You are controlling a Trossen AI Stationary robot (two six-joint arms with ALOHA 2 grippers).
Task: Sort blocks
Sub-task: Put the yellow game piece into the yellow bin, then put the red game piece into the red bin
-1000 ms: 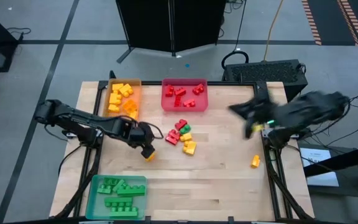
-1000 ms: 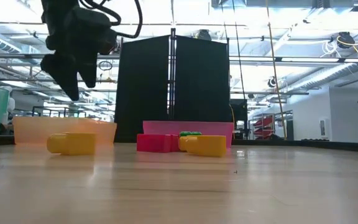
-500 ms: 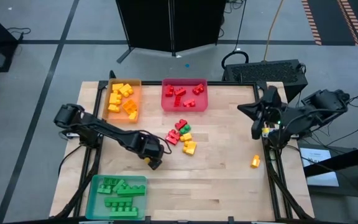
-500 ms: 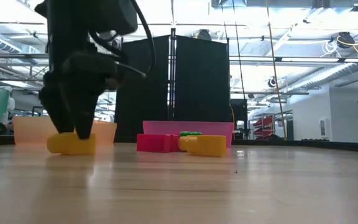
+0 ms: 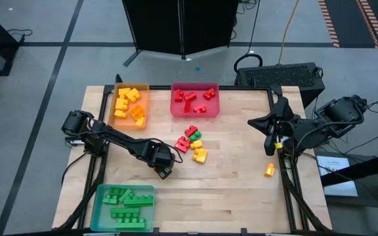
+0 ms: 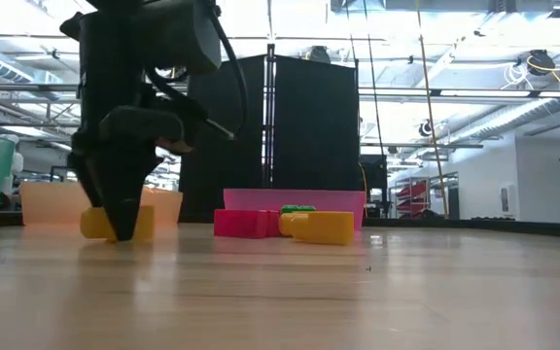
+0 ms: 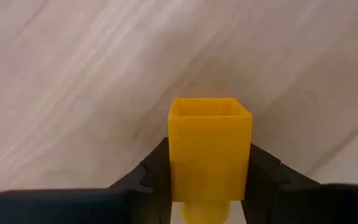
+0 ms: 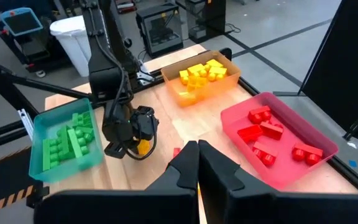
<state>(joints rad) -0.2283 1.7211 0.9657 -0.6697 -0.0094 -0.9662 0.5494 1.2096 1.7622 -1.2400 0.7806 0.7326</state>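
Blocks (image 5: 192, 141) lying in a loose pile of red, green and yellow pieces at the centre of the frame in the high view, on the wooden surface (image 5: 228, 183). One yellow block (image 7: 209, 149) pinched between the fingers (image 7: 148, 177) of the left hand (image 5: 163, 172), low on the surface, left of the pile and just above the green tray (image 5: 123, 204) at lower left. Seen in the low view at left, the same block (image 6: 142, 223) touching the surface with the hand (image 6: 122, 226) standing over it. Another yellow block (image 5: 269, 170) lying alone at right centre, well apart from the pile.

Orange tray (image 5: 131, 105) at upper left, holding yellow blocks. Red tray (image 5: 194, 101) at upper centre, just beside the orange one, holding red blocks. Green tray holding only green blocks, some short and some long.

Right hand (image 5: 270, 145) pressed together, holding nothing, raised near the right edge of the surface, above the lone yellow block in the frame. Its fingers (image 8: 188, 165) showing closed in the right wrist view, with all three trays and the left arm beyond them.
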